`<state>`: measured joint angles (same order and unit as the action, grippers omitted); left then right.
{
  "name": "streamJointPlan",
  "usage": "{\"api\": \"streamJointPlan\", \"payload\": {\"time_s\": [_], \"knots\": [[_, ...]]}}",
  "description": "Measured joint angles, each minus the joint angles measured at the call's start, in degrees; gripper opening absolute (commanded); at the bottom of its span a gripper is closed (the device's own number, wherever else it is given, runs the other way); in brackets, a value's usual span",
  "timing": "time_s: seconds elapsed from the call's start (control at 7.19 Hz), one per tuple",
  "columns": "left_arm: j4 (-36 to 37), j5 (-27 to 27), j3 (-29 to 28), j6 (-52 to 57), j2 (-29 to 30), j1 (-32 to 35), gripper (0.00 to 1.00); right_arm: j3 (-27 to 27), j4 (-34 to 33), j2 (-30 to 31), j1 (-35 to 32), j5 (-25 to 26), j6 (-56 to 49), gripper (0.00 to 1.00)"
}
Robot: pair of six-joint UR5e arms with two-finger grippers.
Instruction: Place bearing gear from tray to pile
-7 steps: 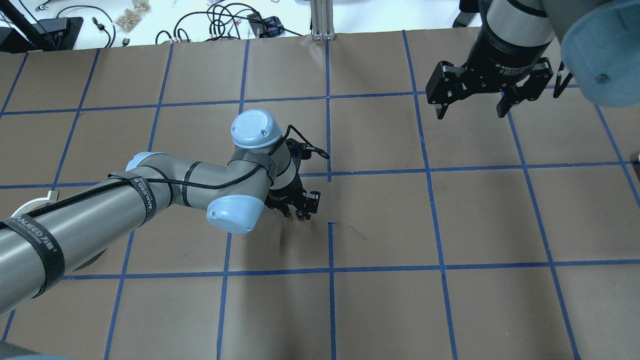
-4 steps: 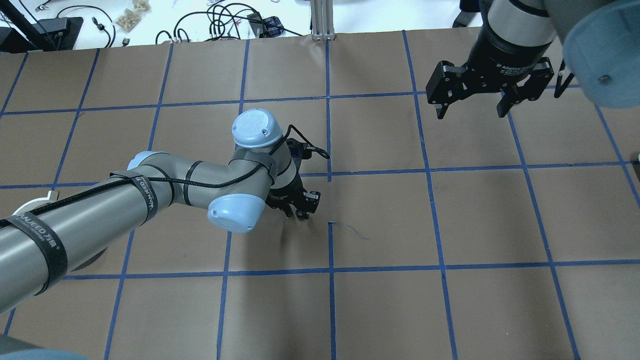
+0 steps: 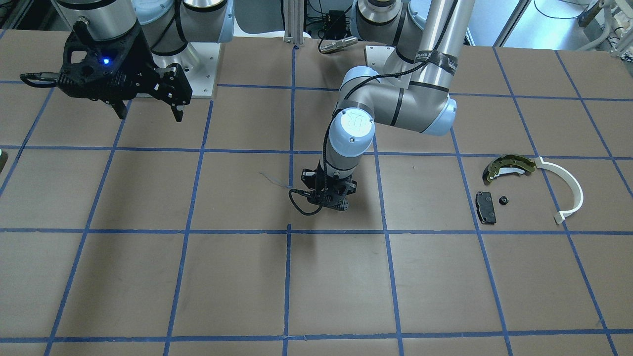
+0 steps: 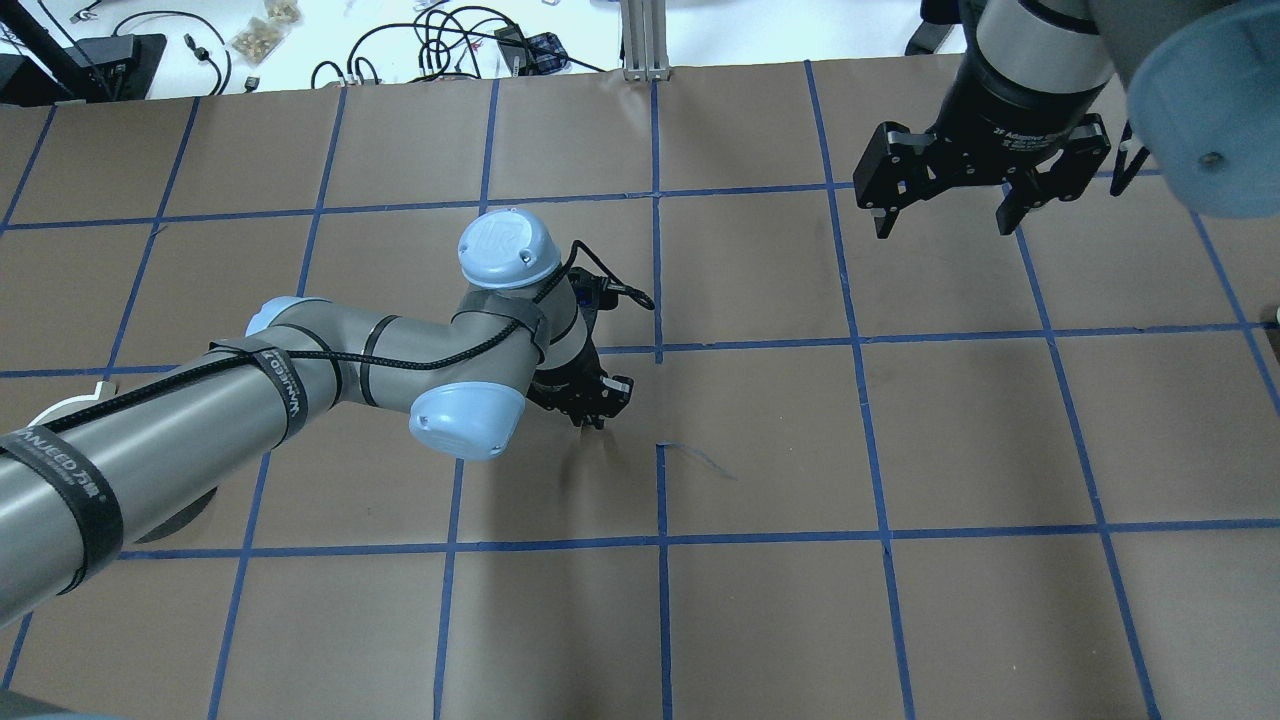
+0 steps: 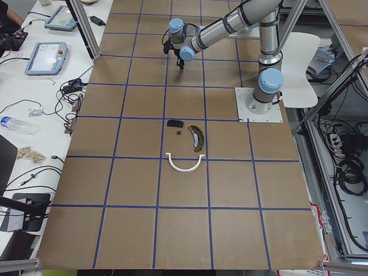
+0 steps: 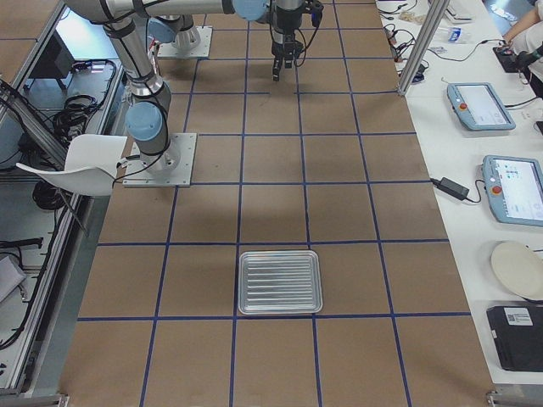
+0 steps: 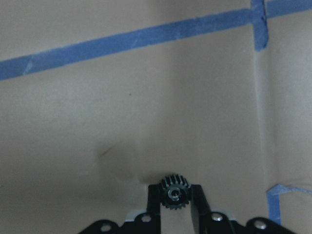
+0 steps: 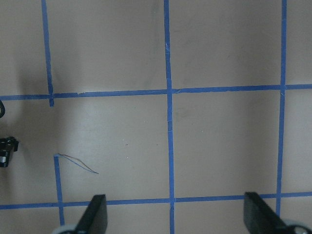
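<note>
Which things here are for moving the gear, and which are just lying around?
For the job:
gear, held in the left gripper
tray
pile: brake shoe, white arc, black pad

Just lying about:
right gripper, open, holding nothing
tablets
cables
plate

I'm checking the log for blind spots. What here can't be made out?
Overhead view: the left arm hides the brake shoe and black pad.
Front view: the small black part beside the pad is too small to identify.
Left wrist view alone shows the bearing gear; overhead and front, the left gripper hides it.
</note>
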<state>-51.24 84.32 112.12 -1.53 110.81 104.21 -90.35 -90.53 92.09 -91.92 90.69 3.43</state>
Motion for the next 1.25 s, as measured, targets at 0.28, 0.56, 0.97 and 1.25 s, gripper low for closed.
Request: {"api": "streamJointPlan", "payload": {"time_s": [0.28,0.56,0.97,1.25], "knots": [[-5.7,3.3,-3.2,4.5,-1.7,-6.1,0.0,0.0,0.0,0.0,0.0,-0.1,0.0,1.0],[-12.6,7.6,-7.2,11.2,-3.4,-16.1,0.0,0.0,-0.1,-0.1,0.0,-0.2,0.0,1.0],[-14.4,11.8,-8.6,30.7,-4.0,-33.7,0.0,0.0,-0.2,-0.3,0.0,-0.3,0.0,1.0],[-14.0,11.8,-8.4,42.7,-3.1,-44.1,0.0,0.0,-2.5,-0.6,0.0,-0.4,0.1,1.0]]}}
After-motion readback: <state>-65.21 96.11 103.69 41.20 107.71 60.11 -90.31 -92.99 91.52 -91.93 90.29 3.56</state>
